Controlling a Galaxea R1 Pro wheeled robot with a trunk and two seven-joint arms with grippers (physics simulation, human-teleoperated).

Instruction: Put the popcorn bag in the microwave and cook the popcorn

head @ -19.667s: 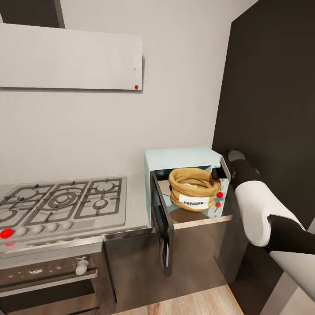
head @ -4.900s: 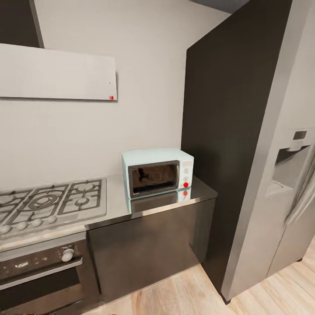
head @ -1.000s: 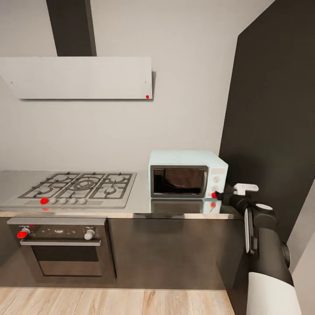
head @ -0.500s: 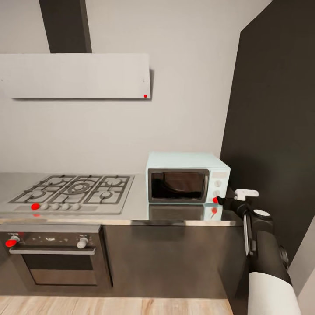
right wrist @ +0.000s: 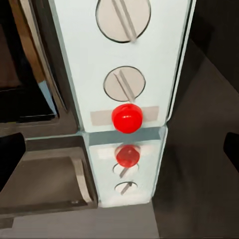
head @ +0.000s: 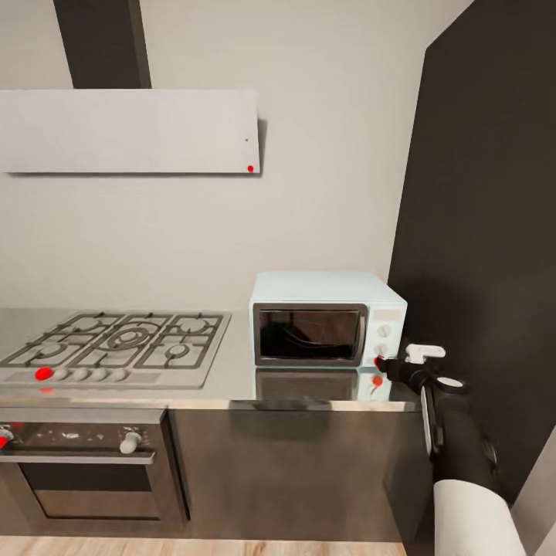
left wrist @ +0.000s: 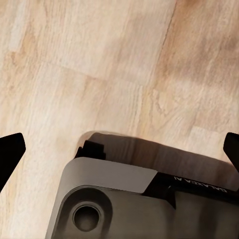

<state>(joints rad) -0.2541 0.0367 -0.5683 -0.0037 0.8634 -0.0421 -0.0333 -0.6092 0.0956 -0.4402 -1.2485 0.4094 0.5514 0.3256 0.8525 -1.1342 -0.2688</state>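
A gas hob (head: 116, 347) sits at the left of the countertop (head: 232, 371). Further right stands the microwave (head: 324, 320), door closed, the popcorn bag hidden behind dark glass. The right gripper (head: 384, 365), fingers spread, hovers just beside its red light (right wrist: 127, 118).

A pale mint-blue microwave (head: 327, 318) with dark glass door, two white knobs (right wrist: 123, 83) and a red round light (right wrist: 127, 118) stands on a glossy grey steel surface (head: 232, 378) above dark cabinets. Beside it, a grey hob (head: 116, 347) with a red dot; below, pale wood-grain floor (left wrist: 99, 64).
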